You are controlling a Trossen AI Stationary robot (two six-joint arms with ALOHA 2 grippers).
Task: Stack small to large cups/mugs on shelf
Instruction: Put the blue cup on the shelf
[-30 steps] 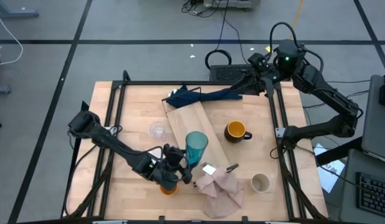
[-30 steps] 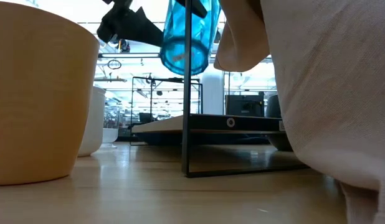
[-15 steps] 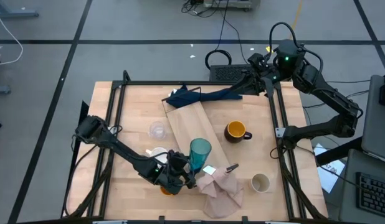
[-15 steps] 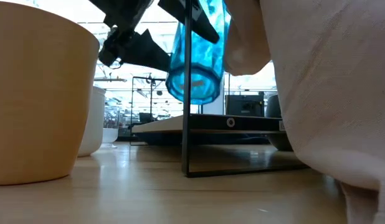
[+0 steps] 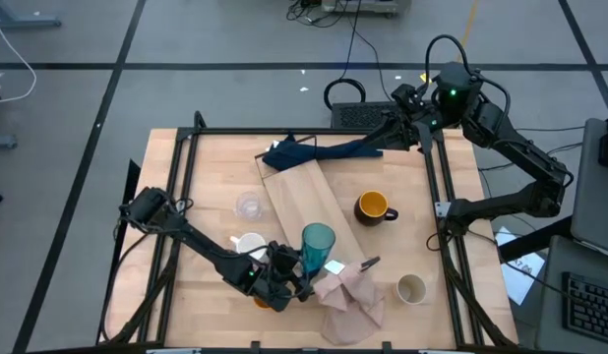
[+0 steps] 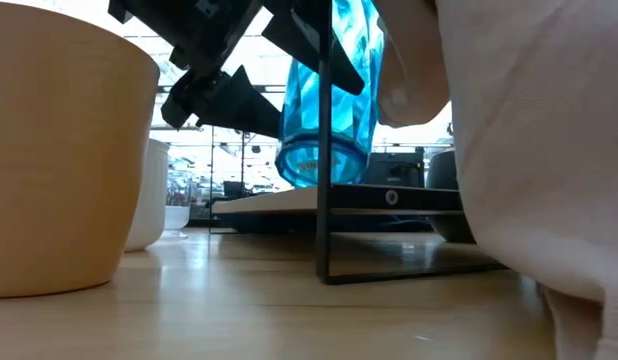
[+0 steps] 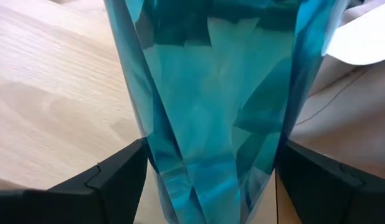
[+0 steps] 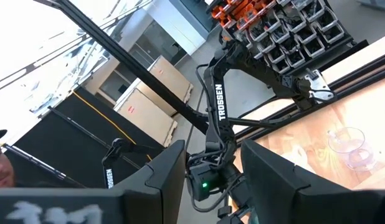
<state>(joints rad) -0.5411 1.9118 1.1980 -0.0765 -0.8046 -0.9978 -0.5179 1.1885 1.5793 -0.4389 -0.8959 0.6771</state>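
My left gripper (image 5: 296,273) grips the teal cup (image 5: 317,248), held above the table (image 5: 215,177) at about six o'clock beside the beige cloth (image 5: 351,300), while my right gripper (image 5: 400,106) waits parted at one o'clock.

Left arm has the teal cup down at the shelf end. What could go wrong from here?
1. The left gripper holds the teal cup above the board; in the low view its base is at or just above the shelf's top, but an early release could still tip it.
2. The beige cloth lies close beside the cup and may snag it.
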